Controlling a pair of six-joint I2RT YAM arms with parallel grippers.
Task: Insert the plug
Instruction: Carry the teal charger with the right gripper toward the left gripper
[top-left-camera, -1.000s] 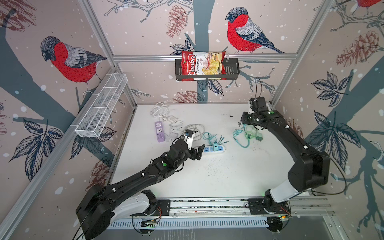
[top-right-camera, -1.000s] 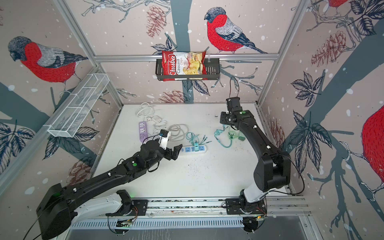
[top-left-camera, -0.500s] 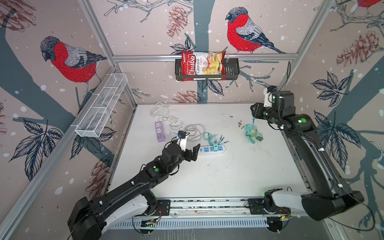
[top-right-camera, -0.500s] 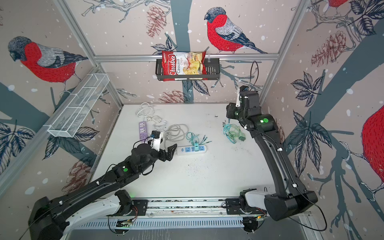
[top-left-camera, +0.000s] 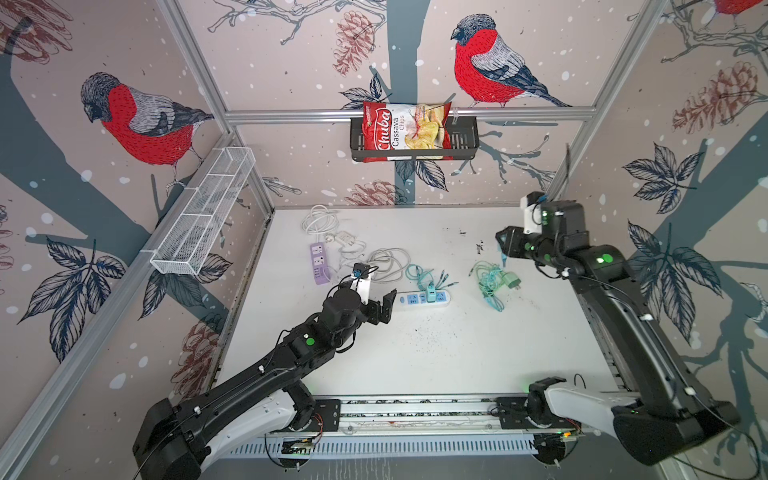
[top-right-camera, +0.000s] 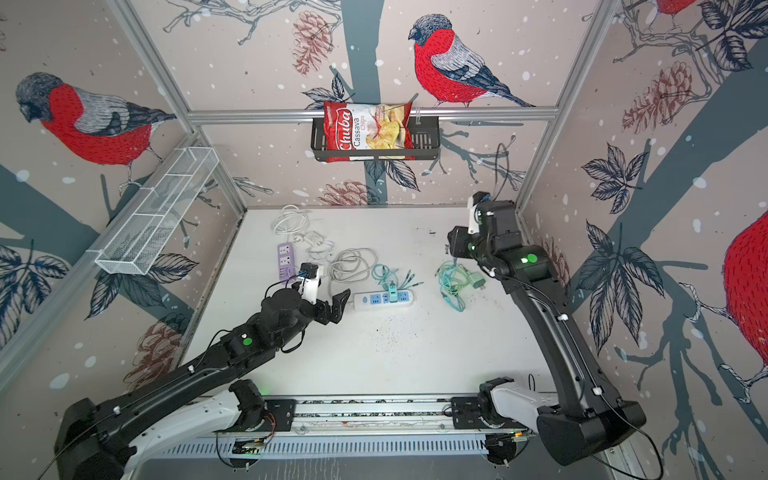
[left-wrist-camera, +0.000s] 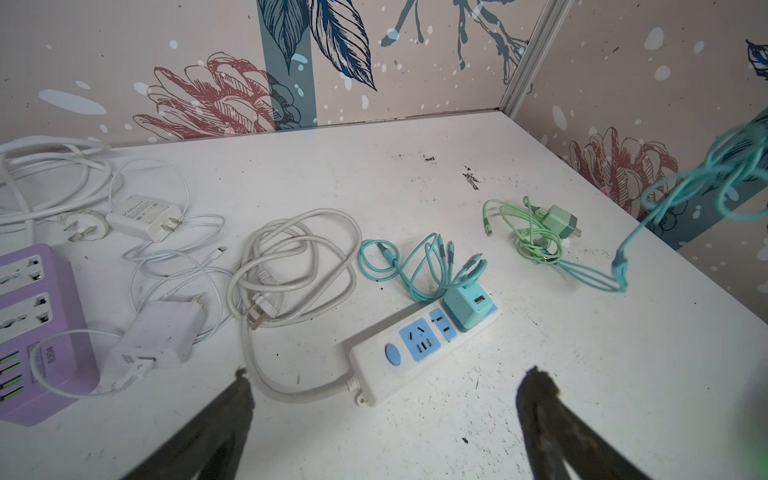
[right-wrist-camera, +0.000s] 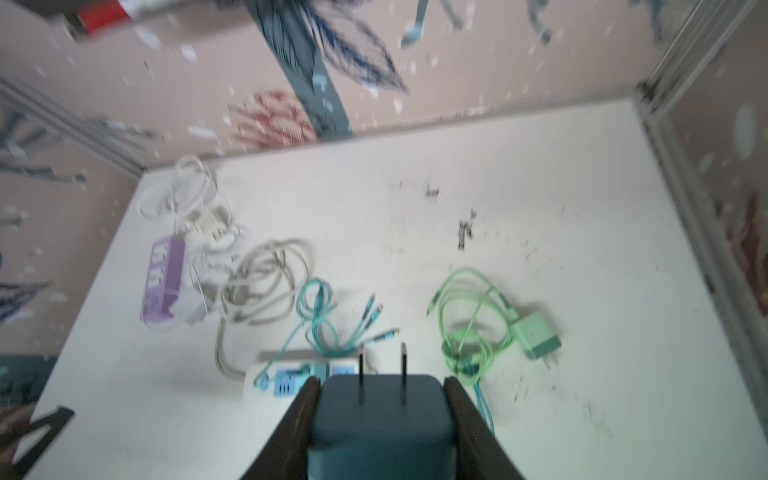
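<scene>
My right gripper (right-wrist-camera: 380, 384) is clenched on the dark teal plug (right-wrist-camera: 378, 424), one finger on each side of its body, and its two prongs stick out past the fingertips. The wrist view is blurred, but the grip is plain. In both top views that gripper (top-left-camera: 505, 243) hangs above the right rear part of the table (top-left-camera: 457, 353), well apart from the white power strip (top-left-camera: 422, 300). A teal cable (left-wrist-camera: 620, 266) drops from the held plug down to the tabletop, near the green charger (left-wrist-camera: 561, 220) and its coiled lead.

My left gripper (left-wrist-camera: 388, 374) is released, jaws spread wide, just beside the switch end of the white strip (left-wrist-camera: 415, 345). A light teal adapter (left-wrist-camera: 467, 305) already sits in a socket on that strip, and the blue socket next to the switch is free.

As for containers, the black basket (top-left-camera: 465, 141) on the back rail holds a red bag of cassava chips (top-left-camera: 405, 131), lying on its side and poking above the rim. A white wire basket (top-left-camera: 203, 216), split into compartments, hangs on the left wall. Its compartments are empty.

A purple power strip (top-left-camera: 318, 264) lies among the white cables at the left rear.
</scene>
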